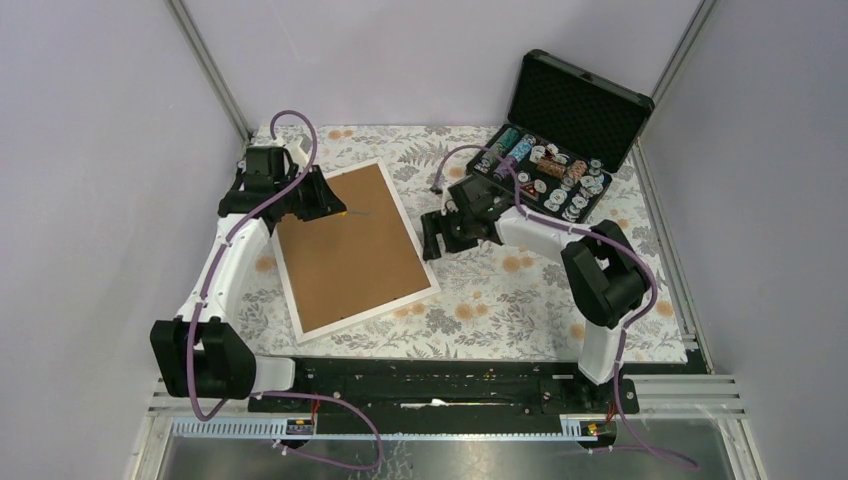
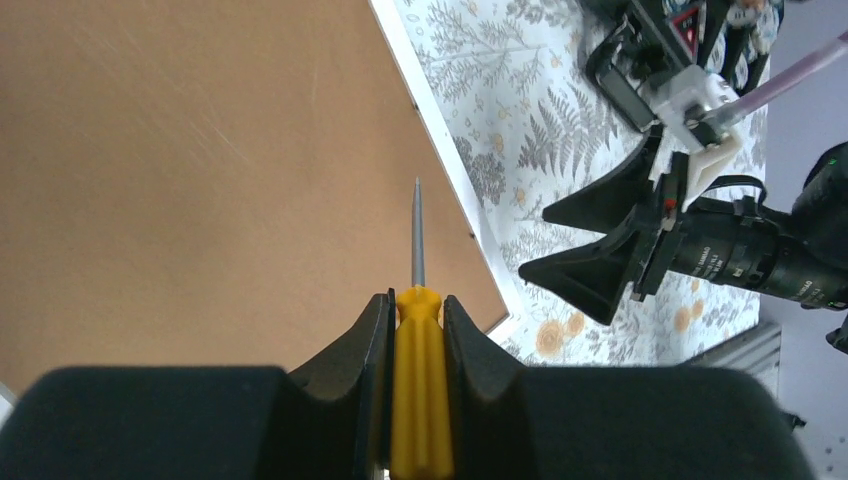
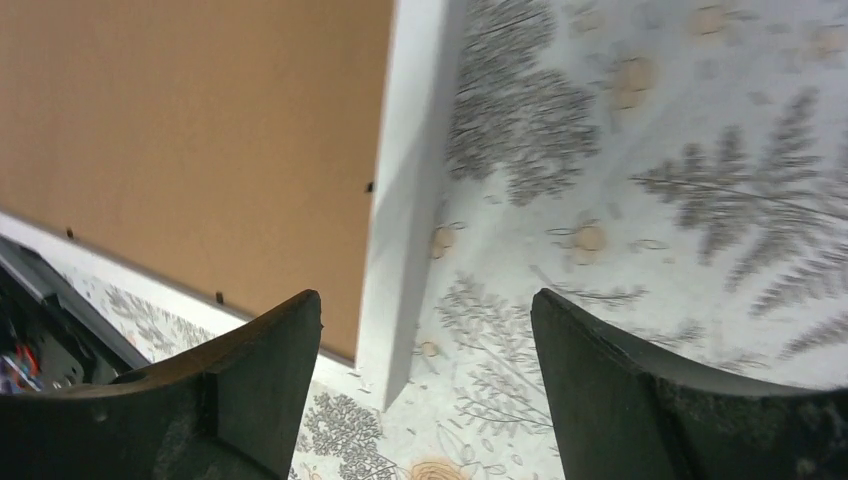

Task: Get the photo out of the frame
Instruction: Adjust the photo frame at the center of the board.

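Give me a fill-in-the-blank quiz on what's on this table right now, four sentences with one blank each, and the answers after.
1. The left gripper is shut on a screwdriver with a ______ handle.
2. The frame lies flat with its ______ back facing up.
3. The right gripper is ______ and holds nothing.
4. The black case sits in the far ______ corner.

Answers: yellow, brown, open, right.
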`<state>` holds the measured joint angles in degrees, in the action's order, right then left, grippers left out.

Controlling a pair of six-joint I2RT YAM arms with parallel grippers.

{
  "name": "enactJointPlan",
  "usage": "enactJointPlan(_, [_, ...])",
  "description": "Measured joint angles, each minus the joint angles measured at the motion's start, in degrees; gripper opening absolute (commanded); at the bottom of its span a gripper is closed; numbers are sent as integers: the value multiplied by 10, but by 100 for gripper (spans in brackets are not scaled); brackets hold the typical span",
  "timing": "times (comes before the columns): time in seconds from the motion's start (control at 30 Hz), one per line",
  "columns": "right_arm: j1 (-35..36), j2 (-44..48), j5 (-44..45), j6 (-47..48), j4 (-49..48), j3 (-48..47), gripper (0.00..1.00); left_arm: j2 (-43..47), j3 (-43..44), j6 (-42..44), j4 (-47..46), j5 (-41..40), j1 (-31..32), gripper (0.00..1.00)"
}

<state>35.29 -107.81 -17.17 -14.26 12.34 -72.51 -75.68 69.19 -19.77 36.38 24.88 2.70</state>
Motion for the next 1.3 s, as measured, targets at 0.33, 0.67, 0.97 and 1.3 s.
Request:
enactJointPlan(0.33, [71, -37, 19, 33, 4, 9, 62, 12, -21, 74, 11, 69, -11, 0])
enactJointPlan(0.67, [72, -68, 47, 63, 34, -52, 6, 30, -32, 90, 12, 102, -34, 0])
enactJointPlan(0.97, [28, -129, 14, 257, 78, -155, 1, 14, -32, 110, 17, 161, -80, 0])
enactJointPlan(1.3, [-7, -182, -41, 513, 103, -242, 8, 8, -45, 137, 26, 211, -83, 0])
